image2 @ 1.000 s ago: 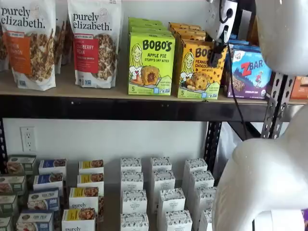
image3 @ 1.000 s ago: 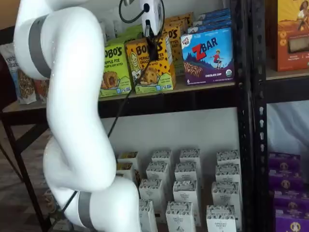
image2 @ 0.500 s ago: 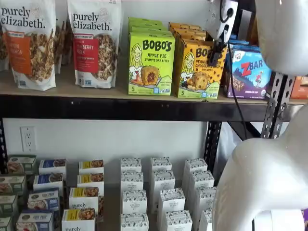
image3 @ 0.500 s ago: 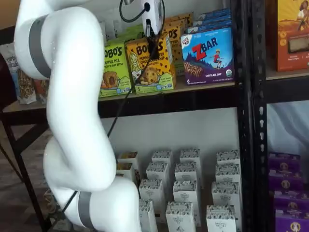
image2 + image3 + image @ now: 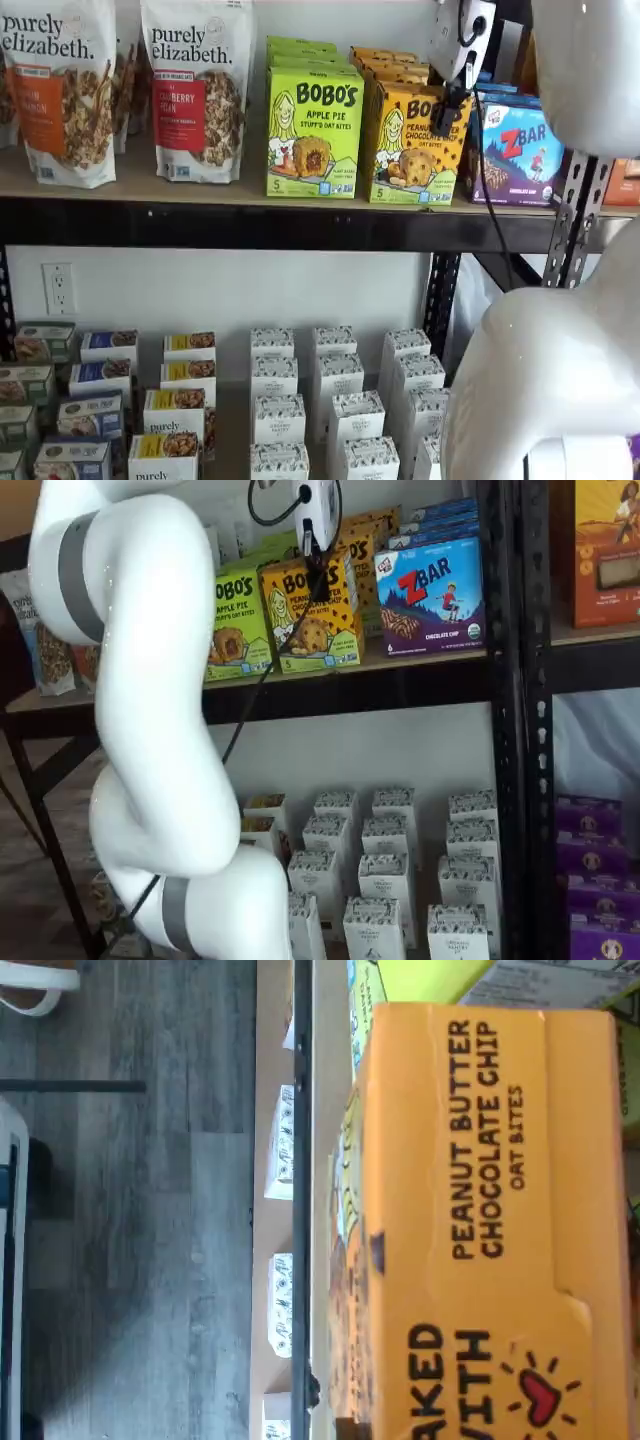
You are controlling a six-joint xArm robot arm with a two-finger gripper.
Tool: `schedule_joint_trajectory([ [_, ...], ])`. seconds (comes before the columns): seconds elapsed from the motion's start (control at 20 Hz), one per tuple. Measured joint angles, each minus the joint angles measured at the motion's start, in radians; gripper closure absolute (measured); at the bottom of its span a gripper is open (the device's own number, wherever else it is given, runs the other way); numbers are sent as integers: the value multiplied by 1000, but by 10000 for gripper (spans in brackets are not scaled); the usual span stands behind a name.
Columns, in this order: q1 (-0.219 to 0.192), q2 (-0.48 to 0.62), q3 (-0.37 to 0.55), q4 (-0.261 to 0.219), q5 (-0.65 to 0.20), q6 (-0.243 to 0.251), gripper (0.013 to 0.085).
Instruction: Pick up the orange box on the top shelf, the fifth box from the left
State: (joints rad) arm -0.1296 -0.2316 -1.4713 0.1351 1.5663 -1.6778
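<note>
- The end effector [image 5: 452, 100] is hanging at the front top of the orange box [image 5: 415, 150] in both shelf views. Its black fingers [image 5: 316, 572] are showing side-on against the box face, so I cannot tell if they are apart, together, or clamped on the box.
- The orange box is sitting on the top shelf [image 5: 230, 222], between a green box [image 5: 313, 135] and a blue box [image 5: 520, 152]. It is showing a cartoon girl with yellow hair, a round oat bite and dark dots. In the wrist view its top [image 5: 480, 1210] is filling much of the picture and reading "PEANUT BUTTER CHOCOLATE CHIP OAT BITES".
- Compared with a moment ago, the end effector and the box are looking the same; nothing is showing a clear move.
- The shelf is a tan board with a black front rail. Granola bags [image 5: 195, 90] are standing to the side. Small white boxes [image 5: 340, 400] are sitting below. A grey wood floor [image 5: 130, 1240] is showing in the wrist view.
</note>
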Motion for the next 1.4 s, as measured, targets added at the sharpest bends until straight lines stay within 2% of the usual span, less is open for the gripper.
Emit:
schedule_joint_trajectory([
  [0.15,0,-2,3,1,-1,0,690],
  [0.2,0,-2,4,3,-2,0,730],
  [0.25,-1,-2,5,4,-2,0,730],
  [0.4,-2,-2,4,9,2,-1,810],
  [1.4,-8,25,-79,16,119,3,810],
])
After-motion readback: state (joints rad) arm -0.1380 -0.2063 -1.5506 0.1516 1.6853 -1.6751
